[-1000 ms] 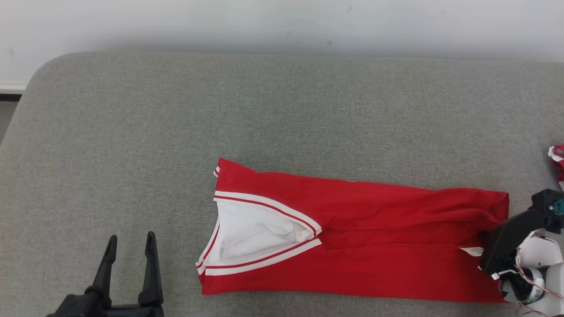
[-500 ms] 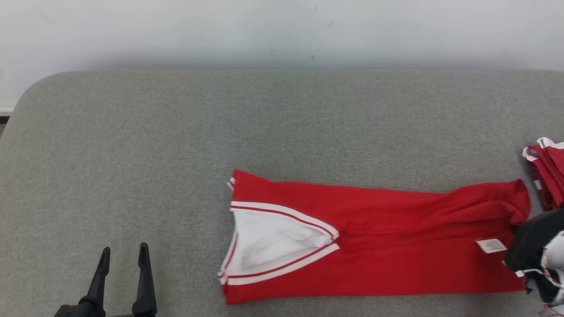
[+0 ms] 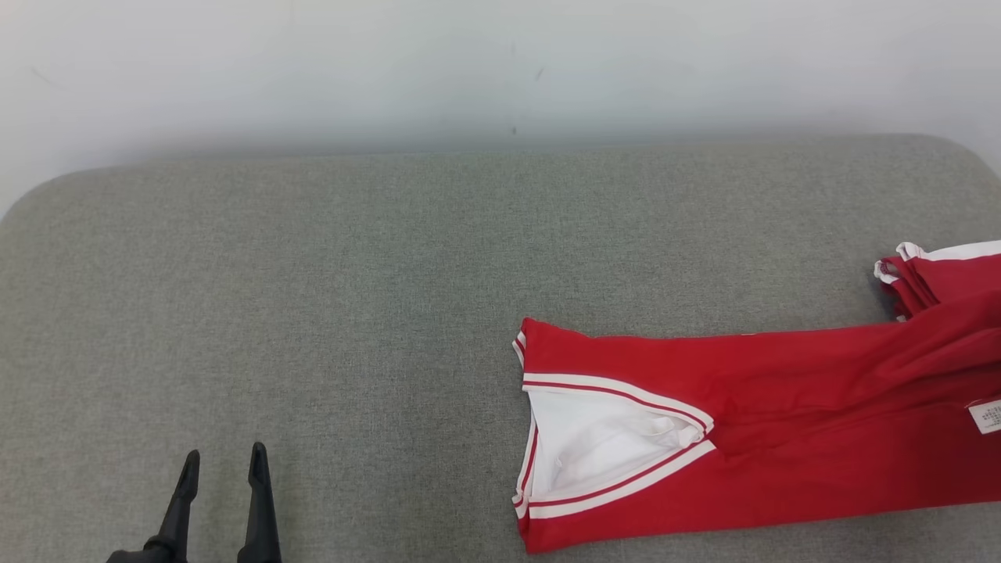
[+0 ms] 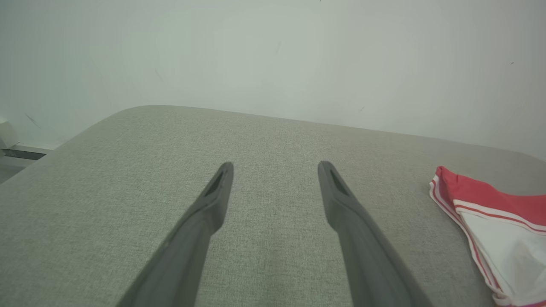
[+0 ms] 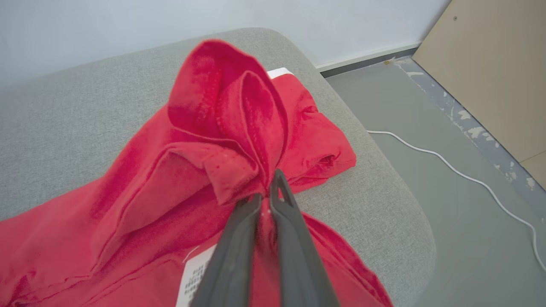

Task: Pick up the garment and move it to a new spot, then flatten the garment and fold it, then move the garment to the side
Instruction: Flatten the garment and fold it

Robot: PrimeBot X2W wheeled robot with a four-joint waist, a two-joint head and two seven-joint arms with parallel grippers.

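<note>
Right wrist view, my right gripper [image 5: 268, 189] clenched on a bunched hem of the red V-neck jersey [image 5: 140, 187], jersey lying lengthwise on the grey cushion [image 3: 313, 274], my left gripper [image 4: 276, 167] spread wide above bare cushion, well apart from the jersey.

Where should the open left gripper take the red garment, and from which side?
Probably the striped neckline edge of the garment: it is the end facing the left gripper and lies flat on the cushion. Come from the robot's left, low, one finger under it. The right gripper holds the other end.
</note>
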